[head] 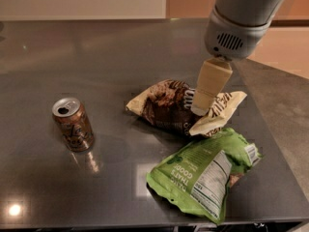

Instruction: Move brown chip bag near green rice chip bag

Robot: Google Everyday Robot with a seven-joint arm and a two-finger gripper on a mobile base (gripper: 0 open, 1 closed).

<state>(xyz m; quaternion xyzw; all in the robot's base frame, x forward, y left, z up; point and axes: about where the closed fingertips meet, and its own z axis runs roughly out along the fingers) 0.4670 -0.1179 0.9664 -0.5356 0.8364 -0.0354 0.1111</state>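
The brown chip bag (166, 108), dark brown with cream ends, lies on the dark table just behind the green rice chip bag (205, 173). Its right cream end overlaps the green bag's top edge. The green bag is bright green with white lettering and a white nutrition label, and it lies flat at the front right. My gripper (200, 108) comes down from the grey wrist (231, 37) at the upper right. Its cream tip rests at the right part of the brown bag.
A brown soda can (73, 123) stands upright at the left, well apart from the bags. The table's front edge (145, 224) runs just below the green bag. Its right edge (277, 144) is close beside both bags.
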